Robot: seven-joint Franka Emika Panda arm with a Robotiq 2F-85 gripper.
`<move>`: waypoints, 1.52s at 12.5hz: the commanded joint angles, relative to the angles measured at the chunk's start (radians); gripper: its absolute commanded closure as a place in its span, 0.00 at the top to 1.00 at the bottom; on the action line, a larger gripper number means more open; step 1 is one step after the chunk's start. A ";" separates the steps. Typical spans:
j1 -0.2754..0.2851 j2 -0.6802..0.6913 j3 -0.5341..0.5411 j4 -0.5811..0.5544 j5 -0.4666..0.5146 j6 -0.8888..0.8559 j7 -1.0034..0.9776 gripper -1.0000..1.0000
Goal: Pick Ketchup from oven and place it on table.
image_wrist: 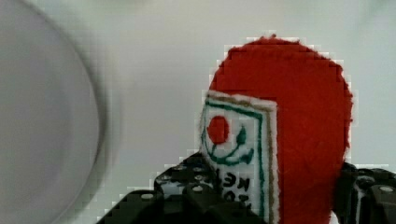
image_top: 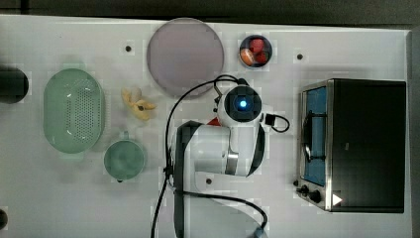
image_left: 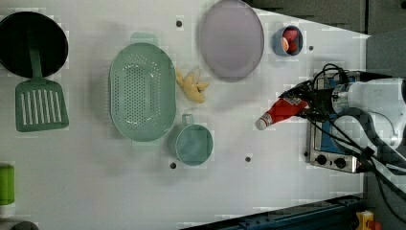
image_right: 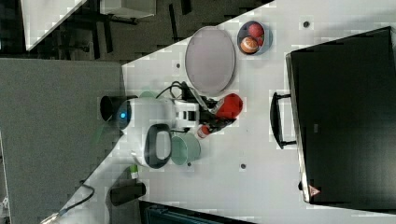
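Gripper [image_left: 301, 106] is opening around the Ketchup [image_left: 280, 112], bottle tilted, cap down, above the table [image_left: 268, 182], btwn lilac plate [image_left: 231, 38] & oven [image_left: 330, 143]. IMO lower it slow, level it upright, let go only once the base sits flat.

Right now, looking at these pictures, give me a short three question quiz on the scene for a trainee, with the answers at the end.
1. True or false: the ketchup bottle is inside the oven.
2. Which sits closest to the banana? A) spatula B) colander C) fruit bowl
3. Fill the blank: the fingers are opening around the ____.

Key
1. False. It is in the opening gripper, tilted, above the table.
2. B. The banana lies just beside the colander's rim, in the left view.
3. Ketchup bottle, as the wrist view shows.
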 commanded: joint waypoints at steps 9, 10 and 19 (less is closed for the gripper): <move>0.021 -0.179 -0.006 0.306 0.008 -0.393 0.050 1.00; 0.021 -0.196 -0.008 0.373 0.006 -0.471 0.050 1.00; 0.022 -0.212 -0.006 0.684 0.004 -0.772 0.049 1.00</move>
